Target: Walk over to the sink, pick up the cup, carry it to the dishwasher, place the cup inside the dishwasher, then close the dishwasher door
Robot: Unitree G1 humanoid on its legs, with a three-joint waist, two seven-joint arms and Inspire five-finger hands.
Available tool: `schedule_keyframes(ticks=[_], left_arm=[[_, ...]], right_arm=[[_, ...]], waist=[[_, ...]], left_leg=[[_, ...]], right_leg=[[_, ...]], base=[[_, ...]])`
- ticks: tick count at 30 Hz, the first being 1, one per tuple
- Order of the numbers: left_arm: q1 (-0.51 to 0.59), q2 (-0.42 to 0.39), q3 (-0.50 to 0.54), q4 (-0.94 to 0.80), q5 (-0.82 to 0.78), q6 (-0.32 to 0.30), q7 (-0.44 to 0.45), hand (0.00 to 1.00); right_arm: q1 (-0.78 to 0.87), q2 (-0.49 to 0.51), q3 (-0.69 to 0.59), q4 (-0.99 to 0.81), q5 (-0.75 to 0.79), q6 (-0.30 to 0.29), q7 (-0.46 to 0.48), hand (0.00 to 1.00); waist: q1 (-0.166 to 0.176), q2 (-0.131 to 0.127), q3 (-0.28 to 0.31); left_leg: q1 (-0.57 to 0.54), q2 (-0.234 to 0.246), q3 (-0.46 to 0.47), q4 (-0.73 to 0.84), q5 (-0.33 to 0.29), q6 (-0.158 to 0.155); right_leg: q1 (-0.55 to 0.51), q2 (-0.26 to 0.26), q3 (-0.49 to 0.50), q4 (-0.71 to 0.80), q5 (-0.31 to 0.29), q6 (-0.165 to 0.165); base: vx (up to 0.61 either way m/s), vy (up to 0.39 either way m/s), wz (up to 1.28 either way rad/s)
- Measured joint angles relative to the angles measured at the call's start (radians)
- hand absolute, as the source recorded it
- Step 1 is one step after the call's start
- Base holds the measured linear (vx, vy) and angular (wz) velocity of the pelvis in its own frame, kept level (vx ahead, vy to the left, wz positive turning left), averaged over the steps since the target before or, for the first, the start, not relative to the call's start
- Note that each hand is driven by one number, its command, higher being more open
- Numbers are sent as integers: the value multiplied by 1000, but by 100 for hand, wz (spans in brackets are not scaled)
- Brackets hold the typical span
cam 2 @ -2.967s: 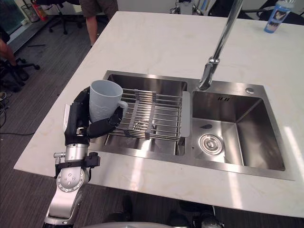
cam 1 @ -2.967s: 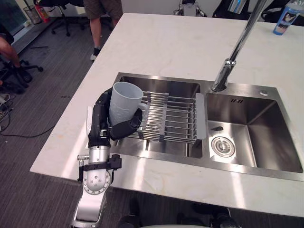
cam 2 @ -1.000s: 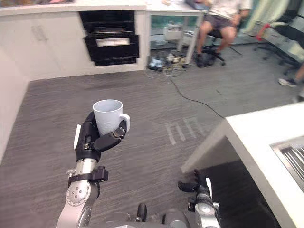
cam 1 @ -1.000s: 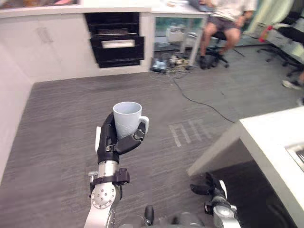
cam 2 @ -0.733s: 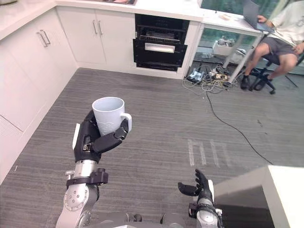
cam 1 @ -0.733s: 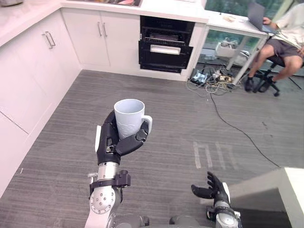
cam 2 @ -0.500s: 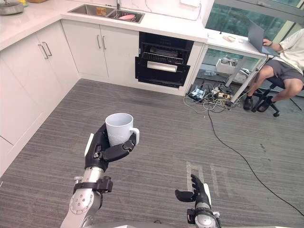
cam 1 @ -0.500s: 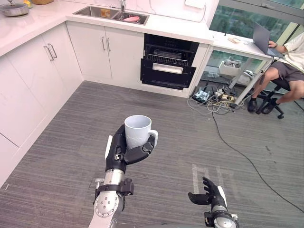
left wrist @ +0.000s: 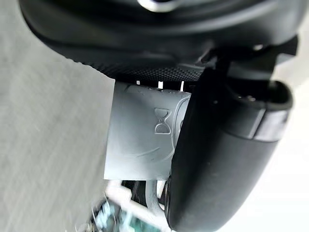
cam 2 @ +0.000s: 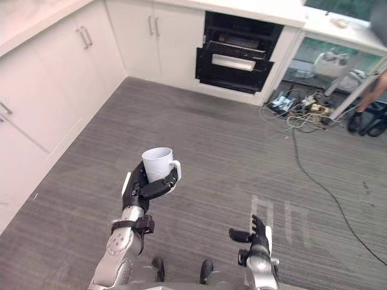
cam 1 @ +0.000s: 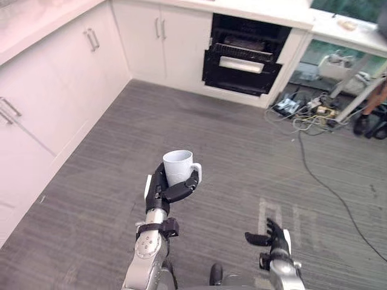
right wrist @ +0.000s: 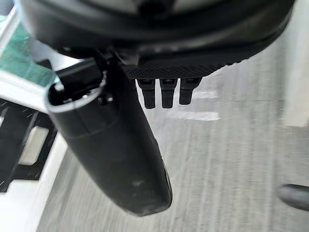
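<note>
Gripping the cup (cam 1: 178, 166) upright over the floor (cam 1: 242, 151), the left hand (cam 1: 162, 188) is curling fingers and thumb round it; the right hand (cam 1: 273, 237) is hanging low, fingers straight.

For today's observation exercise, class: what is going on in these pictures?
A humanoid robot is on a grey kitchen floor, holding a pale cup upright in its left hand, fingers and thumb curled round it. Its right hand hangs open and empty, low at its side. The dark dishwasher, set in white cabinets, stands across the room, so the cup is not yet placed.
</note>
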Motion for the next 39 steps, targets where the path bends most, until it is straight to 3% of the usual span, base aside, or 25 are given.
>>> schedule_keyframes(ticks=[4,5,7,9,12,14,16,17,18,19,20,21,22,23,24,26,28,30,31,32,33,34,35,36,39], left_arm=[[16,7,52,-1,0,0,7,30],[21,9,61,-3,0,0,8,30],[29,18,63,-9,1,1,10,30],[31,33,61,-9,2,7,10,30],[12,39,57,-14,2,8,11,30],[-2,39,39,-14,3,8,10,30],[-21,29,19,-12,9,11,7,30],[-31,11,11,-2,14,14,5,30],[-43,-6,9,-4,14,25,3,30],[-52,-17,7,1,15,30,2,30],[-52,-57,6,13,15,36,0,30],[-14,-67,3,-20,17,32,-2,30],[0,-61,-6,-44,21,25,-15,30],[7,-61,-25,-72,22,14,-24,30],[4,-54,-23,-91,22,14,-36,30],[8,-57,-22,-95,22,13,-40,30],[24,-66,-20,-92,22,13,-40,30],[29,-67,-19,-89,22,15,-40,30],[29,-63,-13,-83,22,15,-39,30],[27,-59,-13,-81,23,15,-39,30],[28,-53,-16,-71,23,16,-39,30],[31,-49,-28,-67,23,21,-38,30],[30,-40,-34,-67,23,21,-38,30],[19,-24,-33,-68,23,22,-37,30],[8,-7,-34,-68,23,24,-31,30]], right_arm=[[-26,-4,-3,-1,-2,0,-1,90],[-32,-6,-3,-1,-4,2,1,90],[-32,-5,1,-7,-7,10,3,90],[-20,2,4,-15,-7,16,6,90],[-13,-2,1,-78,-7,16,6,90],[-10,-13,-3,-131,-8,16,6,90],[-9,-41,-4,-166,-10,16,6,90],[-21,-68,-3,-170,-12,17,8,90],[-33,-70,-7,-189,-16,20,9,90],[-33,-71,-7,-201,-18,22,10,90],[-2,-75,-5,-242,-20,20,16,90],[48,-46,3,-313,-20,14,19,90],[88,-32,12,-363,-20,8,15,90],[104,-28,17,-389,-20,-4,12,90],[96,-10,30,-386,-18,1,12,90],[101,17,36,-394,-17,1,11,90],[94,24,33,-391,-16,1,10,90],[87,20,30,-387,-15,1,6,90],[74,12,30,-363,-16,-1,3,90],[60,12,32,-341,-16,0,2,90],[43,4,29,-298,-15,0,-2,90],[51,0,24,-281,-15,2,-2,90],[57,7,24,-276,-16,4,-2,90],[64,27,22,-275,-15,9,-7,90],[58,53,24,-279,-18,10,-4,90]], waist=[[6,-13,8],[5,-16,13],[-4,-27,30],[-24,-21,48],[-48,-15,66],[-70,-13,67],[-88,-5,69],[-72,44,66],[-60,69,65],[-65,66,68],[-97,59,77],[-83,93,53],[-83,73,54],[-54,139,41],[-36,136,49],[-5,109,52],[15,95,53],[23,88,55],[28,79,60],[31,71,63],[31,65,63],[37,62,60],[37,57,56],[21,23,43],[22,-7,42]], left_leg=[[-9,-59,-1,99,-110,47],[-5,-85,-2,114,-128,58],[30,-124,-13,110,-159,106],[97,-131,-62,109,-203,126],[168,-131,-140,81,-246,128],[225,-135,-207,27,-252,104],[287,-137,-274,-26,-257,77],[313,-93,-304,-29,-272,50],[310,-73,-318,1,-236,-31],[313,-82,-326,27,-190,-49],[327,-115,-329,139,-99,-65],[268,-73,-272,399,-17,-111],[217,-50,-223,545,9,-105],[103,65,-155,774,-7,-70],[-3,128,-110,896,-36,-19],[-132,166,-61,908,-89,21],[-235,175,-27,754,-130,3],[-258,147,-36,527,-126,-5],[-257,94,-101,289,-93,-28],[-247,68,-129,197,-56,-28],[-231,34,-161,54,45,-39],[-209,20,-167,32,164,-46],[-203,10,-166,49,195,-16],[-214,-14,-141,104,144,9],[-202,-6,-76,236,-6,35]], right_leg=[[-74,-97,3,259,-126,61],[-142,-143,5,421,-149,49],[-220,-182,45,634,-121,24],[-277,-134,118,770,-154,31],[-358,-32,83,649,-181,16],[-431,22,71,444,-123,24],[-455,53,77,263,89,-5],[-432,89,62,230,176,-66],[-416,85,41,269,134,-93],[-423,60,35,347,97,-100],[-435,22,-29,522,2,-100],[-329,77,-112,334,48,-108],[-274,83,-138,275,11,-179],[-209,146,-133,258,-22,-179],[-142,172,-128,232,-61,-198],[-43,174,-115,171,-71,-178],[54,173,-85,87,-72,-158],[103,165,-60,48,-81,-133],[135,144,-28,39,-105,-104],[148,129,-12,40,-120,-94],[172,111,26,44,-145,-60],[204,95,59,44,-168,-30],[218,81,78,45,-179,-17],[214,40,105,59,-193,-2],[141,0,174,276,-216,38]], base=[[144,218,14],[154,176,13],[222,189,28],[367,146,63],[485,69,75],[568,-2,108],[644,-59,93],[895,-54,50],[746,-42,43],[798,-87,89],[496,-241,93],[538,-330,96],[243,-290,25],[487,-178,8],[562,-114,-10],[626,-106,-1],[538,-51,-17],[465,63,-32],[477,176,-45],[547,250,-65],[563,302,-73],[493,285,-71],[520,303,-44],[523,322,-29],[507,342,-61]])
